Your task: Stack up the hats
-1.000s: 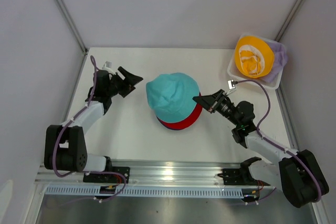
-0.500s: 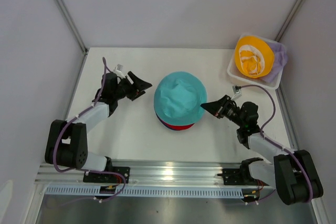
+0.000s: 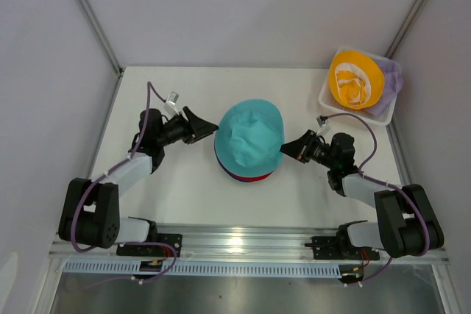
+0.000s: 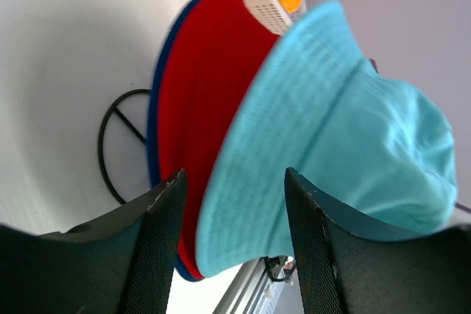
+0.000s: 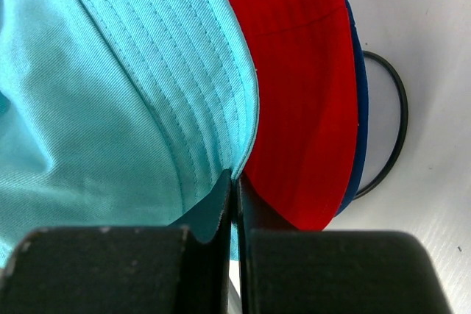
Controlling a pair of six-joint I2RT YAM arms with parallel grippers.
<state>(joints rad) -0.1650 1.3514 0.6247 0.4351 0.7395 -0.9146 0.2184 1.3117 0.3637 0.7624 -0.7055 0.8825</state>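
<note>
Top external view: I see the soft teal cloth bucket hat lying on top of a red cloth hat and a navy cloth hat, all in one pile. My left gripper is just left of the teal hat. Its fingers are apart, with the teal brim between them. My right gripper is just right of the teal hat, fingers pressed together at the brim edge. I cannot tell if any cloth is pinched. A yellow cloth hat sits in a white plastic lattice basket, well off to the right.
</note>
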